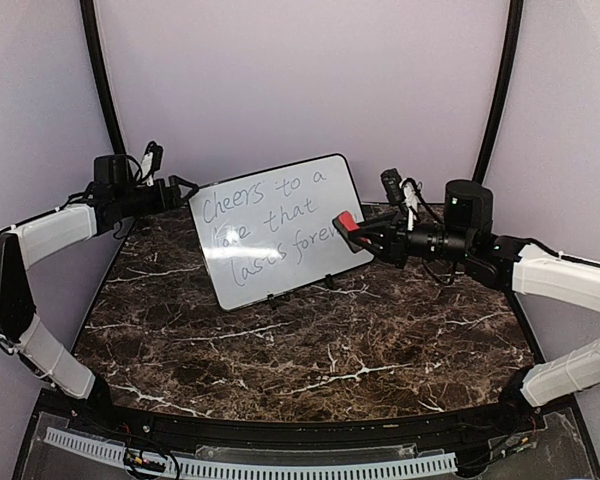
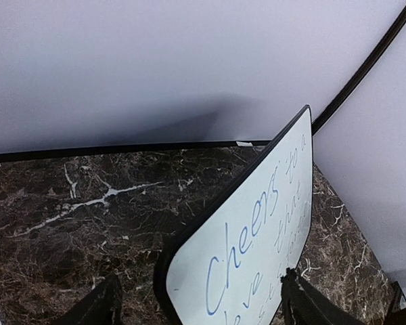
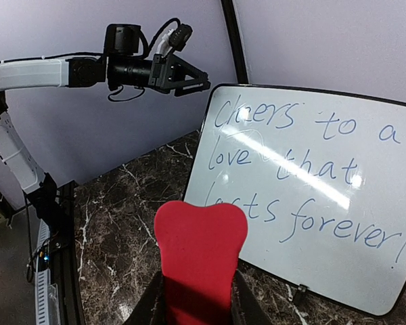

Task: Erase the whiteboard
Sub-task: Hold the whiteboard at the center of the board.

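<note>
The whiteboard [image 1: 280,232] stands tilted on small black feet at the back of the table, with blue handwriting across it. My left gripper [image 1: 187,190] is at its upper left corner. In the left wrist view that corner [image 2: 257,257] sits between the two widely spread fingers [image 2: 105,303], so the left gripper [image 2: 203,306] is open. My right gripper [image 1: 360,233] is shut on a red eraser [image 1: 346,221] at the board's right edge. In the right wrist view the eraser [image 3: 199,247] sticks up from the right gripper [image 3: 198,301], just in front of the whiteboard's [image 3: 311,169] lower left writing.
The dark marble table [image 1: 310,340] spreads in front of the board. A purple backdrop [image 1: 300,80] with two curved black poles [image 1: 98,70] closes the back. The left arm's gripper [image 3: 187,76] shows beyond the board's top corner in the right wrist view.
</note>
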`<state>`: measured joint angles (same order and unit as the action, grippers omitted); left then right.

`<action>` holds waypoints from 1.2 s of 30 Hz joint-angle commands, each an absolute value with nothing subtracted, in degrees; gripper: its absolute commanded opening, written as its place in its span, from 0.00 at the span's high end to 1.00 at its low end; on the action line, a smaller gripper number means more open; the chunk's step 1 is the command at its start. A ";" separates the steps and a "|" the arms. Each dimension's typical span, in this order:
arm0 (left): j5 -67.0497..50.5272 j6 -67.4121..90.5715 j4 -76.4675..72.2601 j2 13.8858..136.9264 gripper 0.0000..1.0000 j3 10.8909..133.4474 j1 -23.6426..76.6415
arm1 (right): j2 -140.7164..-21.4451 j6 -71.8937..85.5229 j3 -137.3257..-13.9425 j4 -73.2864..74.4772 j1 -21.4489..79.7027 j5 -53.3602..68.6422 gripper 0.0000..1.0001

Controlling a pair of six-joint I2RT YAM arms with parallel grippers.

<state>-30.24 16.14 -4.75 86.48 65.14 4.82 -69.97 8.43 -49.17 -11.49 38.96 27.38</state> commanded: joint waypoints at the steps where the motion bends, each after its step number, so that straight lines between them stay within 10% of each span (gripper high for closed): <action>1: -36.51 16.57 -10.79 88.65 0.22 66.58 2.24 | -70.59 8.51 -51.89 -12.15 39.68 28.43 0.83; 36: -50.62 23.90 -28.74 95.34 0.44 62.49 0.53 | -74.74 17.71 -58.25 -5.47 42.56 23.52 0.90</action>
<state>-49.19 22.83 -25.32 96.36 63.64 0.91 -73.71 11.16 -53.19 -6.81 41.47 25.89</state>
